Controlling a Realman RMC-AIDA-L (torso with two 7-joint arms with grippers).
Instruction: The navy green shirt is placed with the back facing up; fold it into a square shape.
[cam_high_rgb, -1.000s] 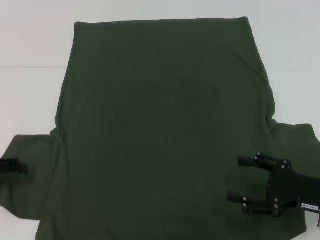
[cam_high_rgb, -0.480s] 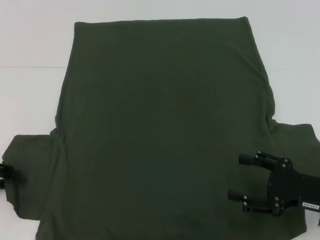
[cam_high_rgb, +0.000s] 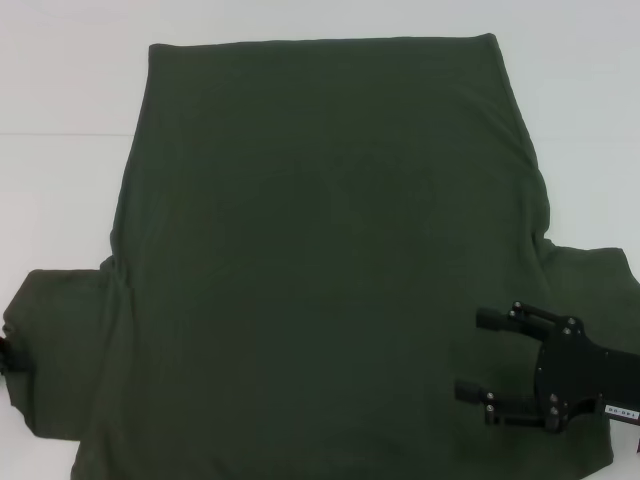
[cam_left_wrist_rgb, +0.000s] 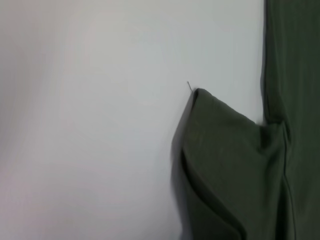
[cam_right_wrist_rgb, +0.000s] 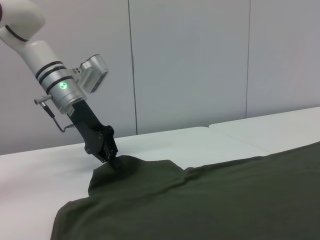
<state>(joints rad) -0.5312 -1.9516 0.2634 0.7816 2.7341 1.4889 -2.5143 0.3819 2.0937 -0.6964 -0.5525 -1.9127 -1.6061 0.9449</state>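
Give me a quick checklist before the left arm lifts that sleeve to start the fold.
1. Shirt lies flat, back panel spread: ok.
2. Left gripper at the left sleeve edge: ok, its tip meets the raised cloth.
3. Left fingers shut on the sleeve: cannot tell.
4. Sleeve edge lifted off the table: ok, slightly bunched up.
5. Right gripper over the shirt near the right sleeve, fingers open: ok.
6. Right gripper holds cloth: not ok, nothing between its fingers.
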